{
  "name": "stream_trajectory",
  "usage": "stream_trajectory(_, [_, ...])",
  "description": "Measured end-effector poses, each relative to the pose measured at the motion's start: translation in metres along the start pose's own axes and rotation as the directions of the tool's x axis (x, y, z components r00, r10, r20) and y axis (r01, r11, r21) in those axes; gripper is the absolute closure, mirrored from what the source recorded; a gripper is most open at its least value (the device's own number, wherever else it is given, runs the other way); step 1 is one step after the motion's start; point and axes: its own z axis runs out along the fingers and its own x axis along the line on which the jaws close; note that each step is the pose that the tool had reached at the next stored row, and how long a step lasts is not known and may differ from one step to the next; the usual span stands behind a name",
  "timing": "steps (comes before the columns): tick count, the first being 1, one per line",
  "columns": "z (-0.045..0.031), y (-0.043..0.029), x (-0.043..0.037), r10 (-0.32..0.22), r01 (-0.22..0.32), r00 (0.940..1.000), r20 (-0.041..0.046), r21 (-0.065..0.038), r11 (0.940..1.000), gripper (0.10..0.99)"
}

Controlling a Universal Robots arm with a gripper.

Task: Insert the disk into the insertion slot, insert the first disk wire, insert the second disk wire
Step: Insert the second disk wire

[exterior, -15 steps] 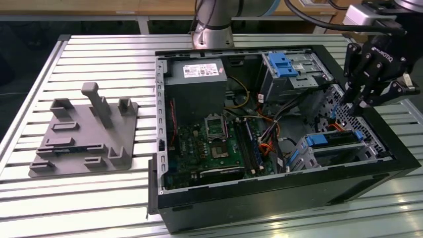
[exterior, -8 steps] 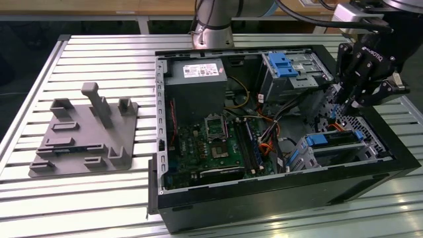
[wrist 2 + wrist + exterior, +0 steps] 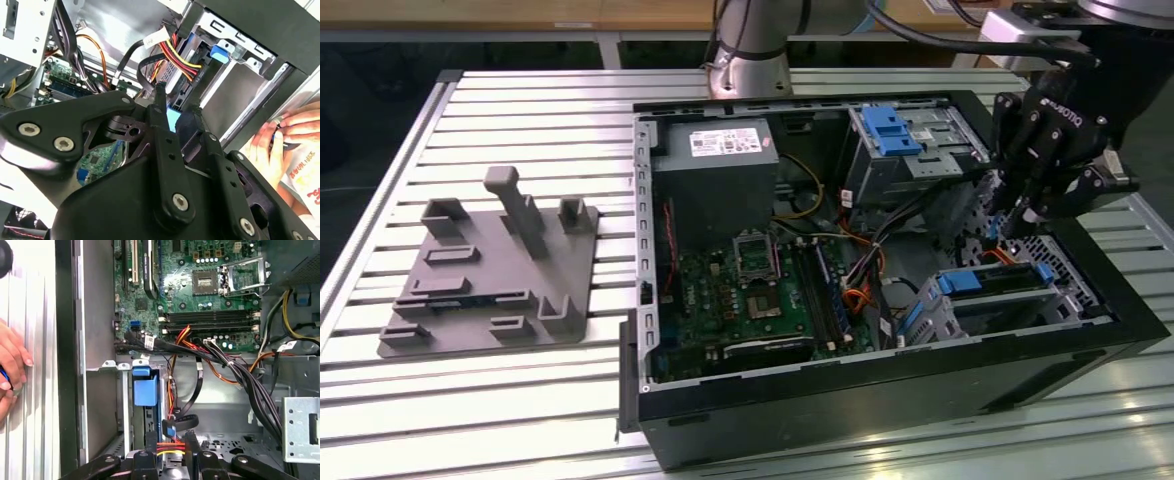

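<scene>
The gripper (image 3: 171,436) had its fingers drawn narrow, appearing to pinch the blue wire connector (image 3: 168,430), with the red and yellow power wires (image 3: 170,449) running between them. The push probably needed to go gently and straight along the plug's axis, without snagging those wires. Just beyond, the disk (image 3: 145,391) sat home in the insertion slot (image 3: 1070,272), so the connector wanted squaring to the disk's end rather than forcing at a tilt. Farther off, a person's hand (image 3: 11,365) rested outside the computer case (image 3: 881,400), well apart from the work.
</scene>
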Motion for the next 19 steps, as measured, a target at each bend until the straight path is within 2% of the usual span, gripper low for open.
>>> stream_trajectory(14, [0.0098, 0.0033, -0.0014, -0.004, 0.004, 0.9994, -0.0343, 0.001, 1.0000, 0.729])
stream_trajectory(19, [0.0110, 0.0047, -0.0078, -0.009, 0.009, 0.9991, -0.0422, 0.014, 0.9999, 0.729])
